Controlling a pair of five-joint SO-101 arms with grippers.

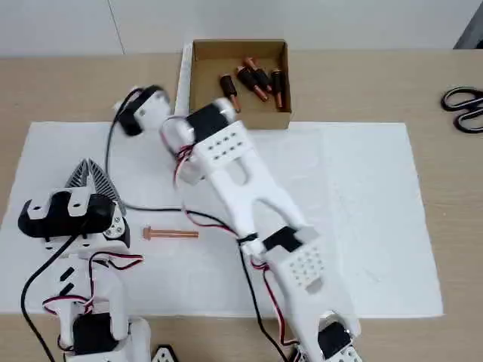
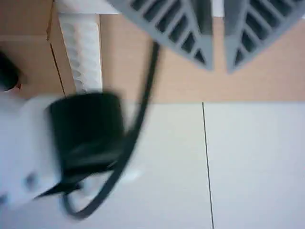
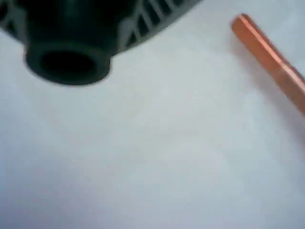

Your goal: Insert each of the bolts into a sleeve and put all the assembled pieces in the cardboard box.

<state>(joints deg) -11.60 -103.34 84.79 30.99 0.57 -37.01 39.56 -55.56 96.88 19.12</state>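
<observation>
Left claw (image 1: 89, 179) hangs clenched and empty near the sheet's (image 1: 362, 226) left edge. Just right of it, the bolt (image 1: 170, 234) lies flat on the sheet. Right claw (image 3: 71, 28) grasps a black sleeve (image 3: 66, 64). If pinched off-centre, the thin bolt could roll or tilt and miss the bore.

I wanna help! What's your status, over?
Right pincer holds a sleeve. Left pincer holds nothing. One bolt loose on the sheet. Cable close beside it.

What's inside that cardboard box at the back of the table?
Several copper bolts in black sleeves lie in the cardboard box. A white arm covers its near left corner, so anything there is hidden.
</observation>
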